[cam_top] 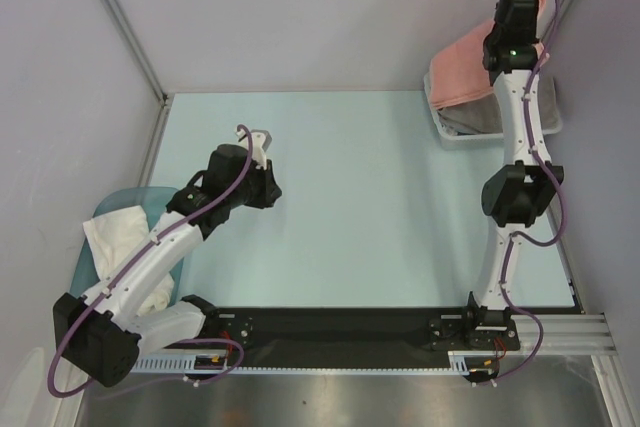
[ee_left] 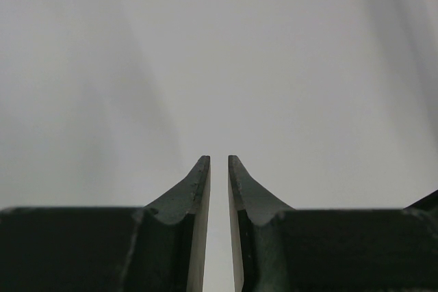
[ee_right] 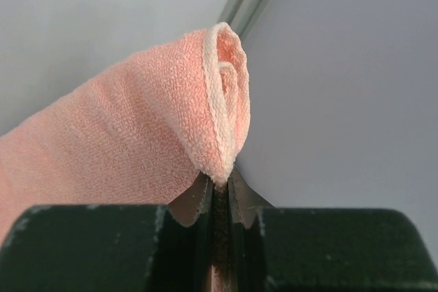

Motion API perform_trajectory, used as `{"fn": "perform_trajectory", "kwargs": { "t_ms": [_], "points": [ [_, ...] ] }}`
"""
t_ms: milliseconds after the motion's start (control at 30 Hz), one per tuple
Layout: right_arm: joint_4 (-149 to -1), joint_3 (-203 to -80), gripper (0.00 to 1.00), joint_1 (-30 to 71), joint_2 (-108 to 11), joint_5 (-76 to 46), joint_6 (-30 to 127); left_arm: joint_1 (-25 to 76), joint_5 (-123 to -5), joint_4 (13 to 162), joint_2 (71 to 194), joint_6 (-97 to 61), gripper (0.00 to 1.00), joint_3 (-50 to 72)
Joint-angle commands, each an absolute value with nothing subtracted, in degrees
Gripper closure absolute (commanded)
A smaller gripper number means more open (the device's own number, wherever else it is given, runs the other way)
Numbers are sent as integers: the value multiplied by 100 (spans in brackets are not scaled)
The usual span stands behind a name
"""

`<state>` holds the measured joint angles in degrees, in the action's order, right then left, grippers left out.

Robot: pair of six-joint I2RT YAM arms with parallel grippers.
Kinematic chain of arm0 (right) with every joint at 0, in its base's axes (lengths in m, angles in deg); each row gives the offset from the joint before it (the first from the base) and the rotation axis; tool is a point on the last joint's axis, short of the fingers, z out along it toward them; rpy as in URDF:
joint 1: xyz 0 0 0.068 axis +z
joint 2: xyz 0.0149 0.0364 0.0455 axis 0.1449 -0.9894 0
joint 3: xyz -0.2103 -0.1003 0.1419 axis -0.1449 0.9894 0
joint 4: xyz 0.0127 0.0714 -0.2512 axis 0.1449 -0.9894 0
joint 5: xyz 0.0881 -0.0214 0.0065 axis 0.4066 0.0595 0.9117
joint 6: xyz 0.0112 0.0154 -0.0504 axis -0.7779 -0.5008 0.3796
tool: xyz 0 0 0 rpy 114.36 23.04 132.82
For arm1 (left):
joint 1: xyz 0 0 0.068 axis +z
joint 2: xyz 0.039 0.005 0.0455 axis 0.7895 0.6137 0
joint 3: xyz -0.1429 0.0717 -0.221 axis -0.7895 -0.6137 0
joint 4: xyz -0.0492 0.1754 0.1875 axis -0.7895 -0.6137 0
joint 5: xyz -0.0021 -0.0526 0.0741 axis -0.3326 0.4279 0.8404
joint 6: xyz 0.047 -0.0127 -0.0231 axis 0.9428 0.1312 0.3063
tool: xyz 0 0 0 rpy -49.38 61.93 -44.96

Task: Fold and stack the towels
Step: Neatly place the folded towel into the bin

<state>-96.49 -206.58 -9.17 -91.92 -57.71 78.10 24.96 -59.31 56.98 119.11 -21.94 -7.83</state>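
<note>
My right gripper (ee_right: 219, 172) is shut on a bunched edge of the salmon-pink towel (ee_right: 137, 121) and holds it up at the far right. In the top view the pink towel (cam_top: 463, 72) drapes down from that raised wrist onto the white basket (cam_top: 455, 139). A grey towel (cam_top: 478, 119) lies in the basket beneath it. A white towel (cam_top: 118, 232) is heaped on the teal tub (cam_top: 120, 202) at the left. My left gripper (ee_left: 219, 158) hovers over the left part of the table (cam_top: 380, 207), its fingers a narrow gap apart with nothing between them.
Grey walls with metal frame posts (cam_top: 120, 22) close in the table on the left, back and right. The arm bases sit on a black rail (cam_top: 340, 327) along the near edge. The basket stands in the far right corner, the tub off the left edge.
</note>
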Motion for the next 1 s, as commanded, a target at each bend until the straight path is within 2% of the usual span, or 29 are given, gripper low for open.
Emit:
{"fn": "perform_trajectory", "kwargs": {
  "t_ms": [0,100,200,267,333,400,433,500,533,567,633,800,967],
  "points": [
    [-9433,-20412,100,-1149,-8920,-5469,7488,2533,-6077,5851,11926,-2092,79,-801],
    [-9433,-20097,99,-1316,-9070,-5231,7163,2533,-6129,5851,11969,-2092,79,-801],
    [-9398,-19901,89,-1509,-9307,-5064,6794,2533,-6138,5833,12014,-2092,79,-810],
    [-9450,-19857,79,-1667,-9579,-5019,6522,2533,-6147,5833,12031,-2092,78,-819],
    [-9564,-19892,61,-1764,-9764,-4897,6354,2533,-6147,5842,12057,-2083,78,-819],
    [-9644,-19910,47,-1826,-9896,-4931,6109,2533,-6147,5833,12075,-2083,77,-810],
    [-9670,-19910,30,-1835,-9914,-4914,6029,2533,-6147,5842,12075,-2083,77,-810],
    [-9758,-19962,19,-1870,-9923,-4879,5784,2542,-6138,5833,12101,-2091,76,-810],
    [-9828,-20041,10,-1879,-9923,-4844,5695,2533,-6121,5825,12110,-2092,76,-810],
    [-9985,-20155,7,-1888,-9879,-4669,5599,2542,-6103,5824,12101,-2092,75,-810],
    [-10127,-20270,0,-1888,-9783,-4440,5291,2542,-6042,5842,12066,-2109,74,-810],
    [-10470,-20192,0,-1809,-9239,-3491,4579,2559,-5901,5886,11996,-2197,73,-793],
    [-10471,-19463,0,-1133,-8623,-2911,4174,2647,-5587,5808,11996,-2469,71,-662]
  ]
}}
